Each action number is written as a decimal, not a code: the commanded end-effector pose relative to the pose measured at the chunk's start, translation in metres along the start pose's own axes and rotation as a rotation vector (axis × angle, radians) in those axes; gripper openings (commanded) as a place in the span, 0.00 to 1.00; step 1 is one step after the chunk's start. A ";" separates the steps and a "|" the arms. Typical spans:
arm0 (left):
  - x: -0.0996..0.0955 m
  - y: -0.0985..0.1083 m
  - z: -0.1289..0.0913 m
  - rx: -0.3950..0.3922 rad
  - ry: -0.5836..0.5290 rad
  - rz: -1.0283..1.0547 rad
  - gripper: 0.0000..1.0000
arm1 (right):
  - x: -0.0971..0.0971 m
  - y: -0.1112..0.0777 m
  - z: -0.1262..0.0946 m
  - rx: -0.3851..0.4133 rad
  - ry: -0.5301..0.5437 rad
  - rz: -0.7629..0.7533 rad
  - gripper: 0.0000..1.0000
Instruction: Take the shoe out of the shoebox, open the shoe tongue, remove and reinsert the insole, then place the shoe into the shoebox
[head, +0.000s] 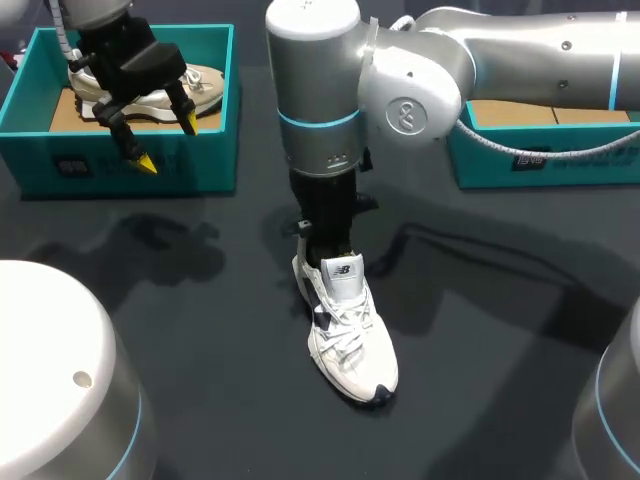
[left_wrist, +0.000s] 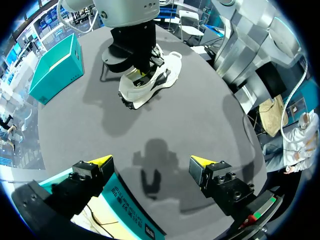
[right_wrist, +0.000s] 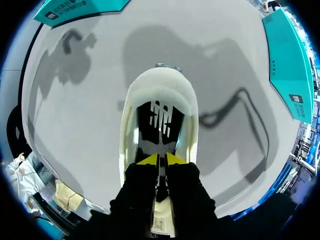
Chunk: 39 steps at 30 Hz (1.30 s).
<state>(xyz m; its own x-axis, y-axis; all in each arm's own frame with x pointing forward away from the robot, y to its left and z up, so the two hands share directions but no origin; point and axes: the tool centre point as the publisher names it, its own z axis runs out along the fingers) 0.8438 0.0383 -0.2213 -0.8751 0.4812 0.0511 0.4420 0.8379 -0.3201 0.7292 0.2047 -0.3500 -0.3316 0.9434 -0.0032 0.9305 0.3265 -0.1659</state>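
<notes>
Dark table (head: 200, 300). Teal shoebox (head: 130, 160) at left holds beige shoe (head: 205, 85). White shoe (head: 352, 350) stands mid-table. Left gripper (head: 168, 143) over box's front wall, fingers wide apart. Right gripper (right_wrist: 160, 159) in white shoe's opening, tips together; anything pinched, cannot tell.

- Right gripper (right_wrist: 160, 159): in the head view its tips are hidden inside the white sneaker (head: 350, 335).
- Beige shoe (head: 208, 82), well left of the sneaker: largely covered by the left gripper (head: 168, 142).
- Shoebox (head: 545, 155), right of the sneaker: cut off at the edge.
</notes>
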 end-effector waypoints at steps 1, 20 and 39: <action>0.000 0.000 0.000 -0.002 0.001 0.001 1.00 | 0.007 -0.005 -0.005 0.001 -0.020 0.001 0.29; 0.000 0.000 0.000 -0.002 0.001 0.001 1.00 | 0.012 -0.018 -0.010 0.070 -0.039 -0.009 0.74; 0.000 0.000 0.000 -0.002 0.001 0.001 1.00 | 0.005 -0.029 -0.017 0.058 -0.038 0.011 1.00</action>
<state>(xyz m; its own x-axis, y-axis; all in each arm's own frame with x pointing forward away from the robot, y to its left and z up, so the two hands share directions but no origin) 0.8438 0.0382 -0.2213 -0.8751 0.4812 0.0512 0.4420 0.8380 -0.3201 0.7067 0.2055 -0.3313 -0.3301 0.9427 -0.0478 0.9213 0.3107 -0.2338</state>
